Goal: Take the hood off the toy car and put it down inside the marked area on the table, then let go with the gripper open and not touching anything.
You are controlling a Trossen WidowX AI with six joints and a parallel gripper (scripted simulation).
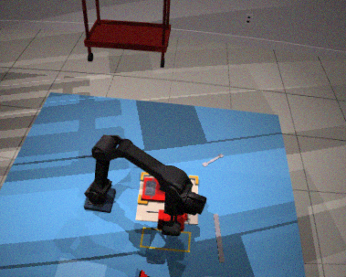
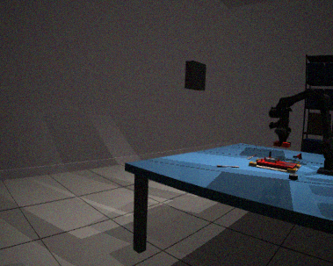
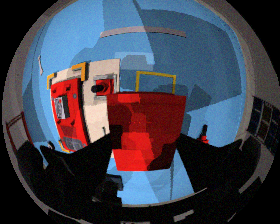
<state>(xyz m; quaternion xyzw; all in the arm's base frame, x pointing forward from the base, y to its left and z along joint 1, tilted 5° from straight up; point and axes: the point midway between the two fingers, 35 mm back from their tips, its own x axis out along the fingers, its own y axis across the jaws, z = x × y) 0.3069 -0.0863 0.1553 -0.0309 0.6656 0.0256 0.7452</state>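
Note:
The red hood [image 1: 163, 219] [image 2: 282, 144] [image 3: 147, 112] is off the car and hangs in the air, level or nearly so. My gripper [image 2: 282, 141] [image 3: 144, 136] is shut on it, one black finger at each side. The toy car [image 1: 152, 189] [image 2: 276, 162] [image 3: 66, 122] is red and sits low on a cream board [image 1: 145, 213] [image 3: 95, 115] with yellow corner pieces. In the top view the hood shows over the board's front edge, beside the marked area. The marked area's yellow outline [image 1: 165, 250] [image 3: 156, 74] lies on the table; the hood hides its near edge in the wrist view.
A small red fixture with a black knob [image 3: 103, 87] stands on the board. A pale strip [image 1: 218, 238] [image 3: 143, 31] lies beyond the marked area. A small wrench-like piece [image 1: 213, 160] lies behind the board. A red piece [image 1: 143, 273] [image 2: 298, 156] [image 3: 204, 137] stands off the marked area's other side.

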